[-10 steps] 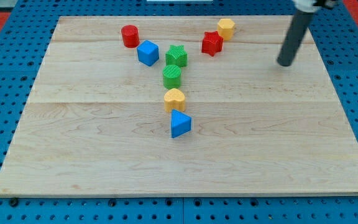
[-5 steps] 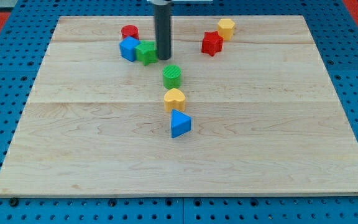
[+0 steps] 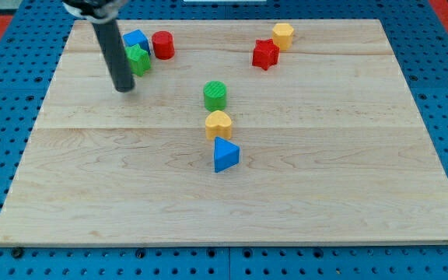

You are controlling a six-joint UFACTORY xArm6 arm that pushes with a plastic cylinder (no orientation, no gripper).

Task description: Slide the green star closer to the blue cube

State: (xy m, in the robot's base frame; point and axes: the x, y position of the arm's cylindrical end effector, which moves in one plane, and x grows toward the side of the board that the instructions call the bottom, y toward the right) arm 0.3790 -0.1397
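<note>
In the camera view, the dark rod comes down from the view's top left, leaning slightly, and my tip (image 3: 124,88) rests on the wooden board (image 3: 325,194). There is no claw on this arm, only the bare rod, and it has hold of nothing.

Taking the green star (image 3: 138,60) as landmark: my tip sits just below it and a little to the view's left, apart from it, while the rod's shaft crosses in front of the star's left edge. The blue cube (image 3: 136,40) touches the star on its upper side. The red cylinder (image 3: 162,45) stands just to the star's upper right, close beside the cube.

Well to the star's lower right run a green cylinder (image 3: 215,95), a yellow heart (image 3: 218,124) and a blue triangle (image 3: 225,155), one beneath the other. Far to the star's right, a red star (image 3: 265,54) touches a yellow hexagon (image 3: 283,35).
</note>
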